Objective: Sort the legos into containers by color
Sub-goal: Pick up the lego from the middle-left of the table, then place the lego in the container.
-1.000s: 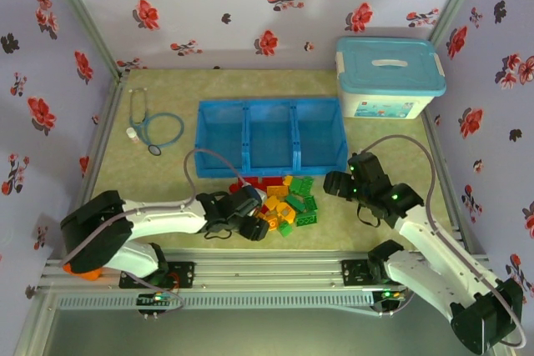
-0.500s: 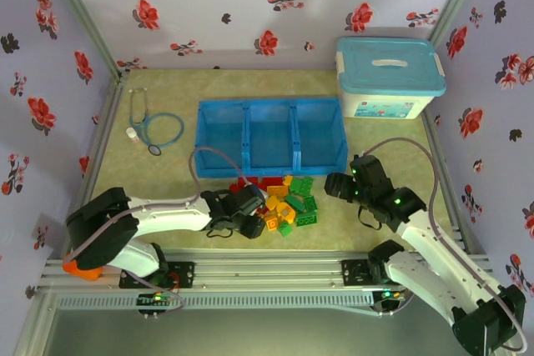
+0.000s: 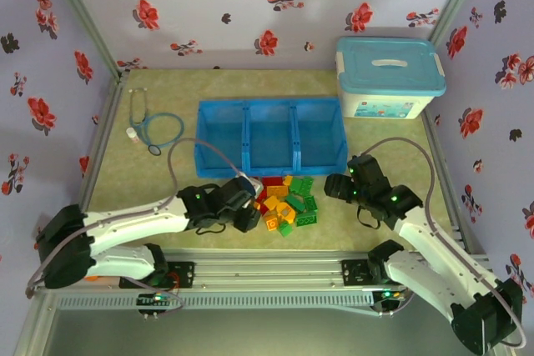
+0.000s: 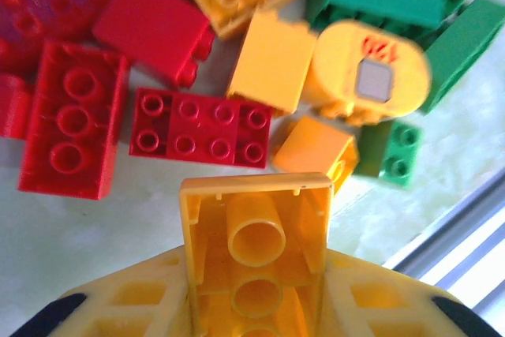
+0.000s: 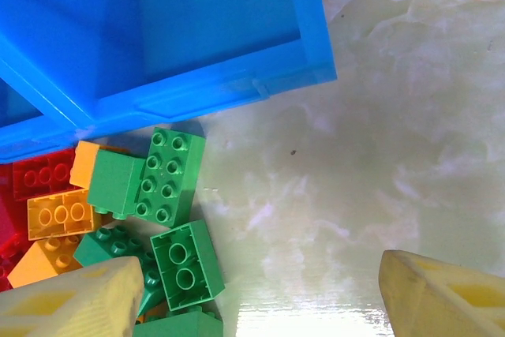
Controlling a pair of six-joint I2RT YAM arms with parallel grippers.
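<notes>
The legos (image 3: 285, 200), red, orange-yellow and green, lie in a pile on the table just in front of the blue tray of three containers (image 3: 271, 107). My left gripper (image 3: 247, 211) sits at the pile's left edge, shut on an orange-yellow brick (image 4: 256, 230) whose hollow underside faces the camera. Red bricks (image 4: 201, 126) and more yellow ones (image 4: 272, 59) lie just beyond it. My right gripper (image 3: 337, 184) hangs open to the right of the pile, over bare table (image 5: 260, 299). Green bricks (image 5: 186, 263) lie by its left finger (image 5: 79, 301), with the tray's corner (image 5: 312, 53) ahead.
A white storage box with a light-blue lid (image 3: 389, 77) stands at the back right. A stethoscope (image 3: 155, 127) and a small bottle (image 3: 132, 133) lie at the back left. An aluminium rail (image 3: 267, 276) runs along the near edge.
My left gripper has closed on the orange-yellow brick and risen a little at the pile's left edge. The right gripper has barely moved.
</notes>
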